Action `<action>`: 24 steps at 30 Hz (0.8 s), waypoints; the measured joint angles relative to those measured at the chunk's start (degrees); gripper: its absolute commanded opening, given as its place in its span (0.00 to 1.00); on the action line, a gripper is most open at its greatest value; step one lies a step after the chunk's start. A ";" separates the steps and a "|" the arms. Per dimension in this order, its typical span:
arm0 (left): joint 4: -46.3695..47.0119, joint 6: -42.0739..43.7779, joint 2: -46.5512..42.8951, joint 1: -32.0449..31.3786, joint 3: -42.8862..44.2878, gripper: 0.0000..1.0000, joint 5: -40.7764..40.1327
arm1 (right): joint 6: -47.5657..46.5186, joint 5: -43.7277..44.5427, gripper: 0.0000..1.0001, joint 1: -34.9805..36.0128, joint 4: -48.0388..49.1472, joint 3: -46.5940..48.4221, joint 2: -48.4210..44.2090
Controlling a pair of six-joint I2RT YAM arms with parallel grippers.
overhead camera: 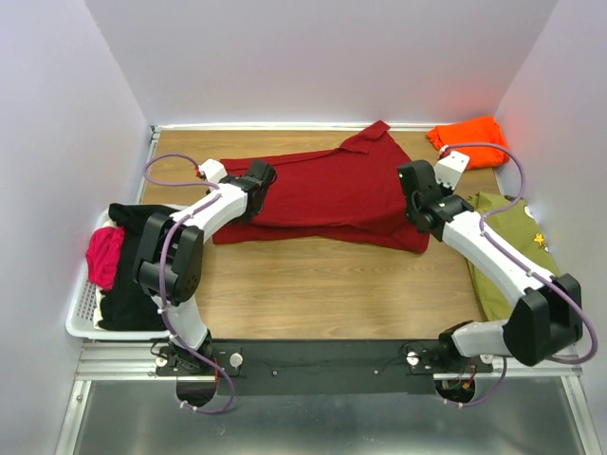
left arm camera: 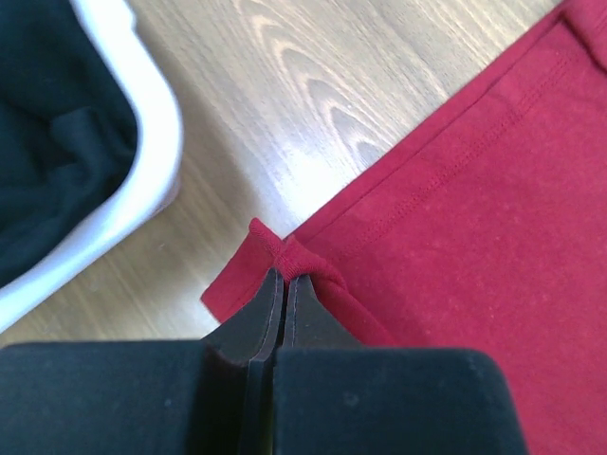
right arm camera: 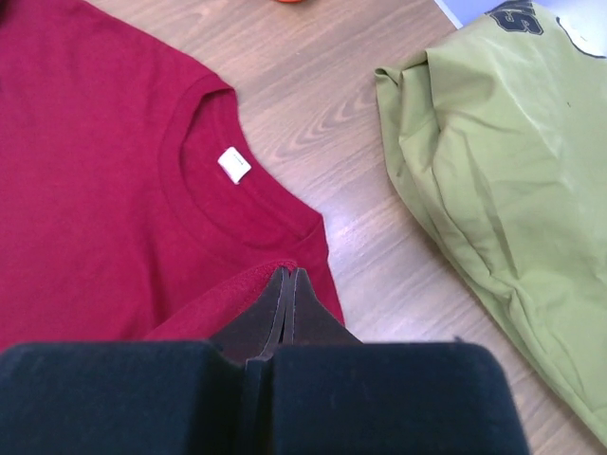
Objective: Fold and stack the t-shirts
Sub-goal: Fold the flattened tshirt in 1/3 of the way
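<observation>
My left arm (overhead camera: pixel 213 209) and right arm (overhead camera: pixel 484 248) reach forward and inward, raised above the desk. My left tool (left arm camera: pixel 285 282) is pinched closed on the dark red t-shirt (left arm camera: pixel 493 237); my right tool (right arm camera: pixel 292 277) grips it likewise.

**Wooden desk and its load**

The wood-grain desk (overhead camera: pixel 322 284) carries a dark red t-shirt (overhead camera: pixel 332 194) spread across its far middle, neck label showing. A bright orange t-shirt (overhead camera: pixel 467 135) lies bunched in the far right corner. An olive-green garment (overhead camera: pixel 507 246) lies along the right edge. A white basket (overhead camera: pixel 81 318) sits at the left edge.
</observation>
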 measured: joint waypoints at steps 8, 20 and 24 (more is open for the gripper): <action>2.56 3.52 5.51 0.31 4.57 0.00 0.00 | -4.46 -0.44 0.01 -5.46 7.32 0.09 6.01; 4.63 6.34 10.82 0.33 8.35 0.00 0.02 | -9.14 -5.66 0.01 -9.27 16.68 6.27 19.91; 4.87 6.60 12.09 0.42 8.37 0.00 0.00 | -10.12 -7.54 0.01 -9.31 18.51 8.11 24.39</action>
